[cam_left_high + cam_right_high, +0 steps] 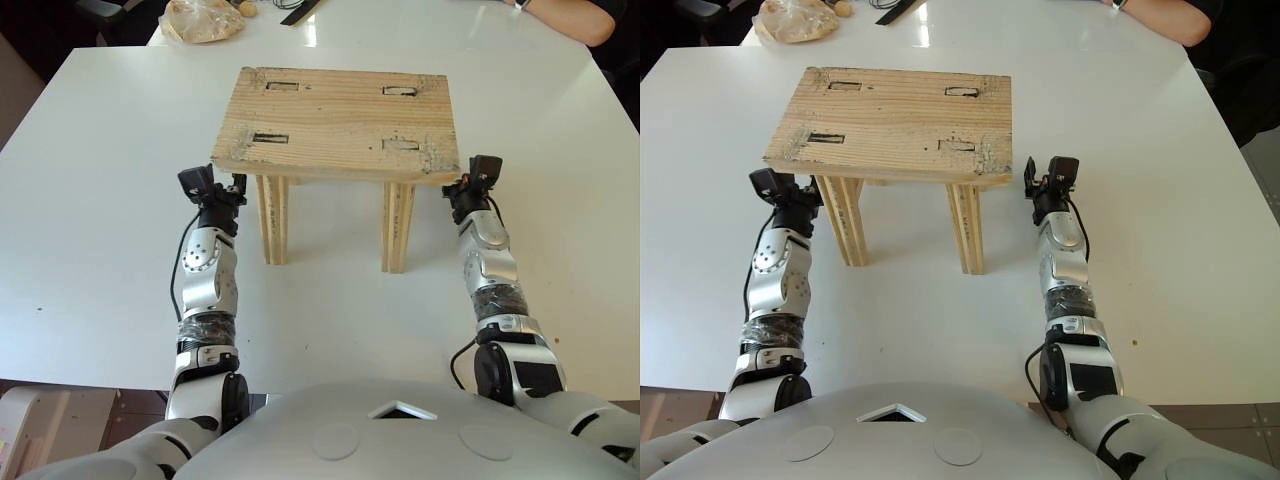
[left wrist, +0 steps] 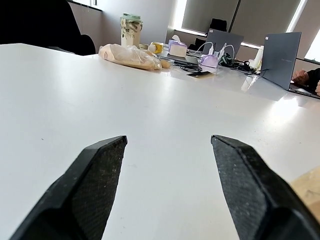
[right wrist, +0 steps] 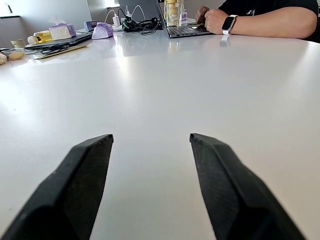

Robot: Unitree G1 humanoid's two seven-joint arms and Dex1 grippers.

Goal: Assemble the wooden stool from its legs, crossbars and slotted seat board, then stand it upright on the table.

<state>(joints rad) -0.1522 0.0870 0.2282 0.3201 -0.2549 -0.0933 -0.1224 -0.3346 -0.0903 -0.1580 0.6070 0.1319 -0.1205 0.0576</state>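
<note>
- Left hand (image 1: pixel 218 184), left of centre in the head view: the fingers are partly open and nothing is held. It is placed just beside the seat board's (image 1: pixel 335 120) near left corner, apart from the wood.
- Wooden stool (image 1: pixel 340 150), centre of the frame: it is seen assembled and upright on the white tabletop (image 1: pixel 90 220), slotted board uppermost and front legs (image 1: pixel 273 220) planted. The crossbars are hidden beneath the board. The task is judged essentially complete.
- Right hand (image 1: pixel 470 180), right of centre: it is likewise partly open and empty, near the right front corner. The flanking placement is judged a guard against tipping.
</note>
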